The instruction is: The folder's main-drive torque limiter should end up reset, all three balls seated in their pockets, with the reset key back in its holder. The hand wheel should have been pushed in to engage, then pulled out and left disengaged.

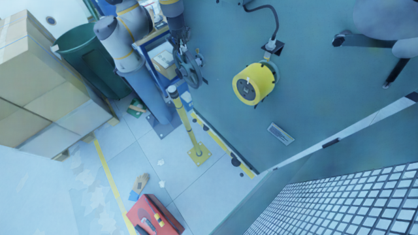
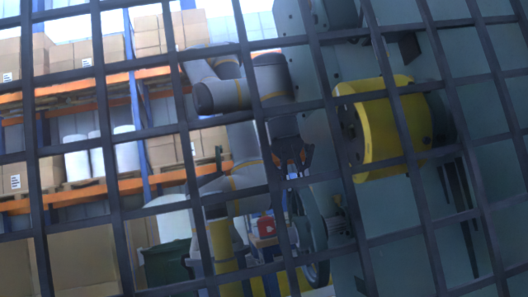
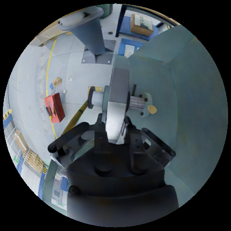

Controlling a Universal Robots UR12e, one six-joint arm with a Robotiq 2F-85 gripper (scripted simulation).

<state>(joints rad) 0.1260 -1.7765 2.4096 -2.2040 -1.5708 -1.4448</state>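
Observation:
The hand wheel (image 1: 188, 69) is a dark spoked wheel on a splined shaft, standing out from the teal machine wall to the left of the yellow torque limiter (image 1: 253, 84). I grip the top of the wheel's rim (image 3: 115, 125) with my gripper (image 3: 115, 133), which comes down on it from above. The limiter's dark face (image 2: 350, 132) has a square socket in its middle. The wheel's hub (image 3: 96, 98) points away from the wall. The balls and the reset key are not visible.
A green bin (image 1: 88, 58) stands behind my arm's pedestal (image 1: 150, 94). A yellow bollard (image 1: 186, 125) rises just below the wheel. A red toolbox (image 1: 153, 217) and a glove (image 1: 140, 183) lie on the floor. A wire mesh guard (image 1: 343, 202) fills the lower right.

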